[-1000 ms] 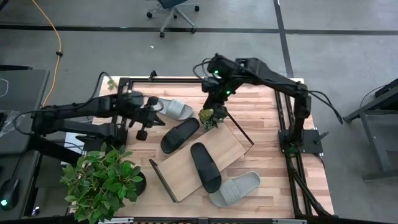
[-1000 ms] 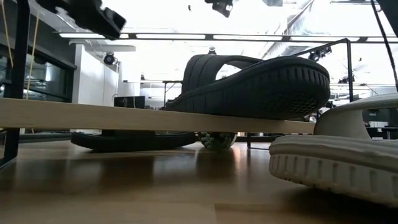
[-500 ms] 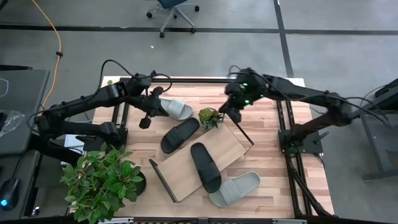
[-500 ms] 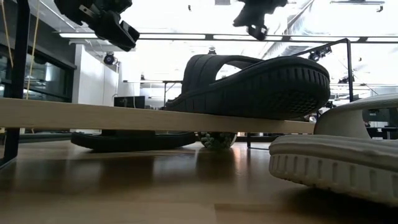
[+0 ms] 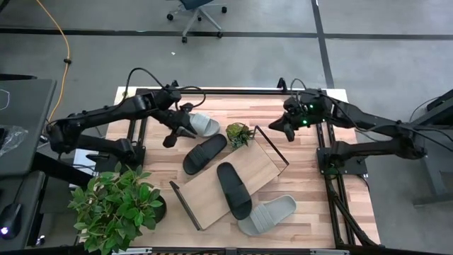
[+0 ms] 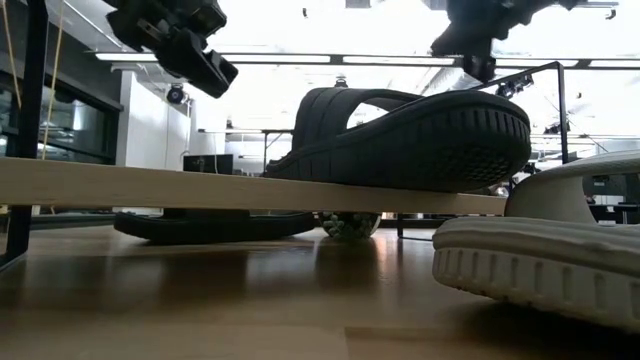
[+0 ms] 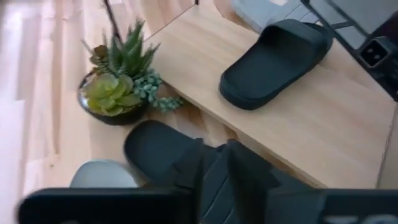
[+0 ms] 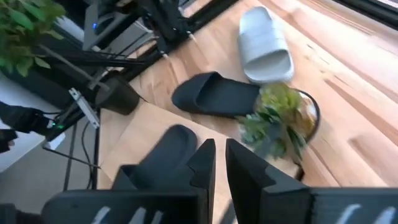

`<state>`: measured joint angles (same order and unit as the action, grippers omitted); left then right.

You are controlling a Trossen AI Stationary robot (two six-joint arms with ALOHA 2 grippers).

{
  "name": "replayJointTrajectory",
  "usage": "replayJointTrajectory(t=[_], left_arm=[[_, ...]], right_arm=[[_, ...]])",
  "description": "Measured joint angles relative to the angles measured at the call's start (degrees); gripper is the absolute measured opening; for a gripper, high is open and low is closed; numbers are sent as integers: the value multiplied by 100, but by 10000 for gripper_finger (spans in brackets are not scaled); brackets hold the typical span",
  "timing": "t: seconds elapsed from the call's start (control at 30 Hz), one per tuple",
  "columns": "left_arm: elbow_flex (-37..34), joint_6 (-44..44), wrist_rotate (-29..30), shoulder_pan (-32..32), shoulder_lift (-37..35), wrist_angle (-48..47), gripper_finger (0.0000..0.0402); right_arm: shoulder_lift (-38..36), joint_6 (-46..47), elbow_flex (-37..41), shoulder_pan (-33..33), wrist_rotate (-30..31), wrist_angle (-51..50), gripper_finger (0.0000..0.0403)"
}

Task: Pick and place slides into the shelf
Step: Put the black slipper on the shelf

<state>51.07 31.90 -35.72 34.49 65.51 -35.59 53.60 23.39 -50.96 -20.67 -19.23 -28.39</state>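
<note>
Hovering above the far-left part of the counter (image 5: 297, 159), the left hand (image 5: 172, 134) is now sitting just beside the grey slide (image 5: 200, 125) lying there, having shifted only a little over the last second; whether its fingers are spread I cannot tell, since they are only beginning to part and nothing is showing between them in its wrist view. That approach is suggesting the black slide on the counter is the next one to be picked. The left arm is reaching out long and low from the left side, wrist angled down toward the counter. The right hand (image 5: 283, 126), fingers pressed nearly together and holding nothing, has pulled away from the small succulent pot (image 5: 238, 133) to the far-right corner, its arm folding back toward its base. On the shelf (image 5: 212, 195), set diagonally mid-counter, one black slide (image 5: 233, 189) is already resting on the plank. The other black slide (image 5: 204, 153) is lying on the counter just beside the shelf's far edge, and the second grey slide (image 5: 267, 214) is lying by its near-right end, so three are remaining.
</note>
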Motion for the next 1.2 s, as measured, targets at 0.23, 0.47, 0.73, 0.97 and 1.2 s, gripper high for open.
replayJointTrajectory(t=[0.23,0.47,0.73,0.97,1.2], left_arm=[[0,125,-75,-1,290,-16,154],[0,236,-76,-1,640,29,188],[-2,370,-77,-5,1066,163,190],[-2,673,61,-374,1530,248,190],[255,692,220,-637,1942,251,190]], right_arm=[[-707,535,970,2,267,-31,29],[-1294,1218,1634,6,84,122,29],[-1839,1076,1657,4,471,172,29],[-2110,1024,1659,4,609,117,29],[-2102,1015,1659,4,614,95,29]])
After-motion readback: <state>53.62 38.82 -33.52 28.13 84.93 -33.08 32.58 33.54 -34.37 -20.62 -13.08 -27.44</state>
